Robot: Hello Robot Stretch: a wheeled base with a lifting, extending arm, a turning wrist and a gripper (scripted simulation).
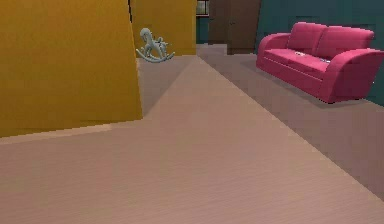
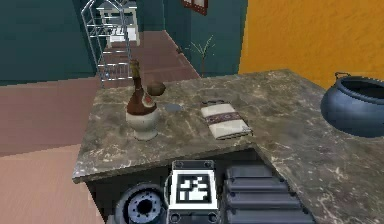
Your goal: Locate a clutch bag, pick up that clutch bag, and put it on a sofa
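Observation:
A small flat tan bag with a dark band, likely the clutch bag (image 2: 225,120), lies on the marble countertop (image 2: 290,150) in the arm side view, near its middle. The pink sofa (image 1: 315,58) stands at the forward view's right against a teal wall. At the arm side view's bottom edge the arm's end shows with a white marked square (image 2: 195,188). Left of it is the gripper's dark body (image 2: 142,207), low in front of the counter's edge. Its far end is not clear, so I cannot tell whether it holds anything.
On the counter stand a pale cup with a brown bottle-like thing (image 2: 143,105) and a dark pot (image 2: 355,102) at the right. A metal rack (image 2: 110,35) stands beyond. In the forward view, orange walls (image 1: 60,60) rise at the left, with a white rocking-horse figure (image 1: 153,47) behind and open floor ahead.

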